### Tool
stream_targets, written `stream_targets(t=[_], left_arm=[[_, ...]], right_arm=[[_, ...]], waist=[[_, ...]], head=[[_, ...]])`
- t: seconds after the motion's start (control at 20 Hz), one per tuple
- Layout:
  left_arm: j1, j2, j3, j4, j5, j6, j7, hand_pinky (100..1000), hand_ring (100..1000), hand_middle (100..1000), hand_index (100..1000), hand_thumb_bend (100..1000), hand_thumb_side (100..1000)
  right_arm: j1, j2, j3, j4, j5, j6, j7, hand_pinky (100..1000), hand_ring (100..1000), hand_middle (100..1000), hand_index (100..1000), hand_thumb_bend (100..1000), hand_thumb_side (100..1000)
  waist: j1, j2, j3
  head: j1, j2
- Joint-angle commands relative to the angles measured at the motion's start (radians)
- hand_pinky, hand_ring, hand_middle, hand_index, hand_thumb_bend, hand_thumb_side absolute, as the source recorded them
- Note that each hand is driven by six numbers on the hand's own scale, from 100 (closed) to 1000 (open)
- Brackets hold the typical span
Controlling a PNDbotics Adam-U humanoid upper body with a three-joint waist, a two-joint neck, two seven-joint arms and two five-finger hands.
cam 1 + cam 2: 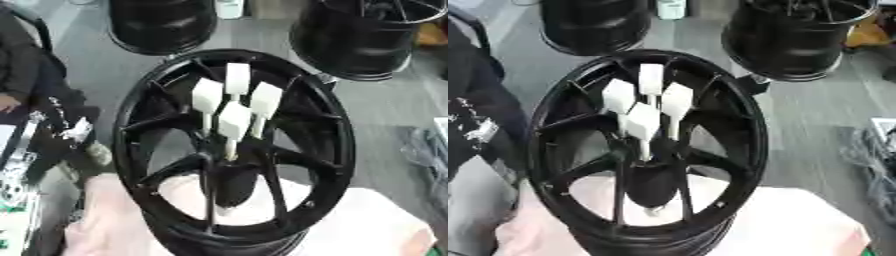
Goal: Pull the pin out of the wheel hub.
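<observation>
Hands and fingers nowhere in either view, so whether they are apart or closed cannot be told; black wheel hub (234, 150) fills the middle.

Four white pins (234, 121) stand in the hub's centre, each a blocky white head on a thin pale stem, clustered close together: one at the top (237, 79), one left (206, 96), one right (265, 100), one nearest and lowest. Dark spokes fan out from that centre to the rim. The hub rests on a pale pink cloth (376, 230) at the bottom. Two more black wheels sit well behind it, one upper left (162, 22), one upper right (367, 37), on a grey floor (394, 100).
</observation>
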State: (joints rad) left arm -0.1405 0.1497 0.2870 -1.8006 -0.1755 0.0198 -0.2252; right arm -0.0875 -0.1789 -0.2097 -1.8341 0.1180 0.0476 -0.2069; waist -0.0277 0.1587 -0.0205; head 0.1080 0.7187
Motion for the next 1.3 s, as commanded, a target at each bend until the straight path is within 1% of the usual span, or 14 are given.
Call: stream_targets(t=[0.05, 0.35, 0.45, 0.55, 0.6, 0.7, 0.8, 0.85, 0.95, 1.0, 1.05, 1.15, 1.2, 1.3], left_arm=[[-0.008, 0.022, 0.005, -0.026, 0.005, -0.005, 0.001, 664, 746, 726, 801, 433, 439], [-0.01, 0.029, 0.001, -0.026, 0.008, -0.005, 0.003, 664, 746, 727, 806, 432, 430], [-0.012, 0.062, -0.005, -0.03, 0.01, -0.014, 0.0, 667, 747, 728, 807, 429, 415], [-0.017, 0.141, -0.021, -0.037, 0.019, -0.039, -0.008, 673, 749, 731, 810, 433, 399], [-0.024, 0.205, -0.031, -0.043, 0.024, -0.06, -0.011, 680, 749, 732, 812, 439, 375], [-0.046, 0.362, -0.062, -0.045, 0.032, -0.112, -0.009, 696, 750, 735, 817, 453, 336], [-0.088, 0.542, -0.114, -0.029, 0.029, -0.179, -0.014, 721, 752, 741, 828, 482, 290], [-0.115, 0.624, -0.148, -0.013, 0.027, -0.215, -0.023, 731, 752, 743, 832, 488, 285], [-0.179, 0.749, -0.223, 0.027, 0.028, -0.279, -0.06, 746, 752, 746, 837, 503, 266], [-0.218, 0.795, -0.264, 0.05, 0.031, -0.307, -0.087, 747, 753, 746, 838, 505, 263], [-0.248, 0.823, -0.294, 0.071, 0.035, -0.33, -0.111, 755, 754, 749, 839, 513, 246], [-0.347, 0.859, -0.398, 0.108, 0.026, -0.389, -0.204, 770, 757, 754, 839, 525, 218], [-0.4, 0.853, -0.443, 0.133, 0.022, -0.416, -0.257, 772, 758, 754, 835, 523, 212], [-0.495, 0.816, -0.517, 0.187, 0.017, -0.456, -0.363, 778, 762, 754, 830, 509, 229]], right_arm=[[-0.006, -0.009, -0.009, -0.017, 0.004, 0.0, 0.0, 659, 711, 714, 861, 100, 344], [-0.006, -0.009, -0.009, -0.016, 0.005, 0.0, 0.001, 659, 711, 713, 862, 100, 344], [-0.006, -0.011, -0.009, -0.016, 0.005, 0.0, 0.001, 659, 711, 713, 862, 100, 343], [-0.005, -0.014, -0.01, -0.015, 0.007, 0.001, 0.0, 659, 711, 713, 862, 100, 343], [-0.004, -0.017, -0.01, -0.014, 0.008, 0.001, 0.0, 659, 710, 713, 862, 100, 342], [-0.003, -0.022, -0.01, -0.013, 0.01, 0.001, 0.0, 659, 710, 713, 861, 100, 343], [0.003, -0.027, -0.01, -0.012, 0.011, 0.002, 0.0, 659, 710, 712, 861, 100, 344], [0.005, -0.029, -0.009, -0.01, 0.012, 0.002, 0.001, 659, 710, 712, 861, 100, 344], [0.008, -0.034, -0.005, -0.009, 0.013, 0.002, 0.005, 659, 710, 712, 861, 100, 344], [0.009, -0.036, -0.003, -0.007, 0.013, 0.002, 0.007, 659, 710, 712, 862, 100, 344], [0.01, -0.038, -0.001, -0.006, 0.014, 0.002, 0.009, 659, 710, 712, 861, 100, 344], [0.013, -0.045, 0.004, -0.003, 0.014, 0.002, 0.014, 659, 710, 712, 861, 100, 344], [0.015, -0.047, 0.006, -0.002, 0.014, 0.001, 0.016, 659, 710, 712, 861, 100, 344], [0.02, -0.051, 0.007, 0.001, 0.013, 0.001, 0.018, 659, 710, 712, 861, 100, 345]], waist=[[0.001, -0.015, 0.0], [0.001, -0.016, 0.0], [0.003, -0.017, -0.002], [0.006, -0.019, -0.005], [0.009, -0.02, -0.007], [0.016, -0.022, -0.012], [0.026, -0.027, -0.017], [0.03, -0.03, -0.02], [0.035, -0.035, -0.025], [0.037, -0.037, -0.026], [0.039, -0.039, -0.027], [0.048, -0.048, -0.036], [0.051, -0.051, -0.038], [0.054, -0.055, -0.039]], head=[[0.002, -0.003], [0.0, -0.002], [0.0, -0.002], [-0.003, -0.003], [-0.005, -0.004], [-0.002, -0.007], [-0.002, -0.006], [-0.002, -0.005], [-0.001, -0.003], [-0.001, -0.002], [0.0, -0.002], [0.006, 0.002], [0.006, 0.004], [0.005, 0.007]])
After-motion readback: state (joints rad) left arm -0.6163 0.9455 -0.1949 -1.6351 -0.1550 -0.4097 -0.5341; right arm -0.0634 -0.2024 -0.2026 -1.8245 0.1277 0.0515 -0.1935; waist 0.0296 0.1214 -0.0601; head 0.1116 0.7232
